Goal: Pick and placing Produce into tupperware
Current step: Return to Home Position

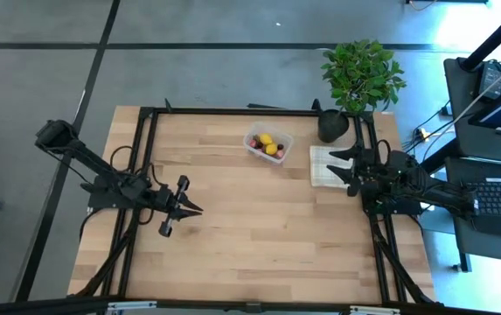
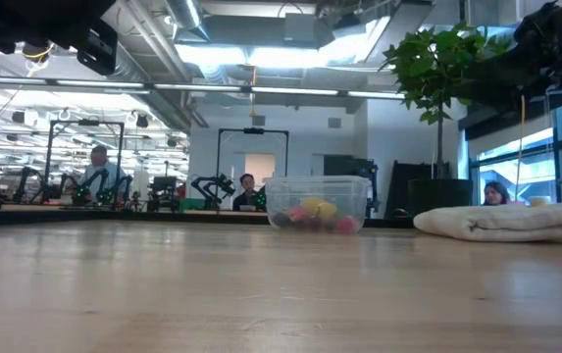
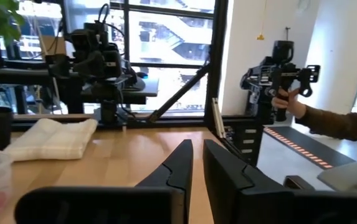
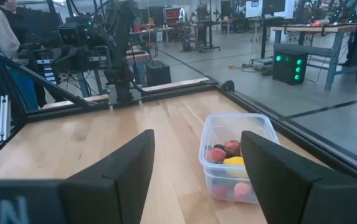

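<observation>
The clear tupperware (image 1: 268, 144) stands on the wooden table at the far middle, also in the low view (image 2: 318, 204) and the right wrist view (image 4: 237, 155). The produce (image 4: 225, 152) lies inside it: red berries, dark ones and yellow pieces (image 1: 267, 140). My left gripper (image 1: 196, 208) hangs above the table's left part, pointing level toward the right edge. Its fingers (image 3: 184, 162) stand almost together with nothing between them. My right gripper (image 1: 343, 168) is open over the folded cloth (image 1: 323, 166) at the right, pointing toward the tupperware, with nothing between its fingers.
A checked folded cloth (image 2: 516, 221) lies on the table right of the tupperware. A black pot (image 1: 331, 125) with a leafy plant (image 1: 361, 74) stands at the far right corner. A black frame (image 1: 233, 112) borders the table. Bare wood spreads across the near half. A person's hand (image 3: 290, 99) shows beyond the table.
</observation>
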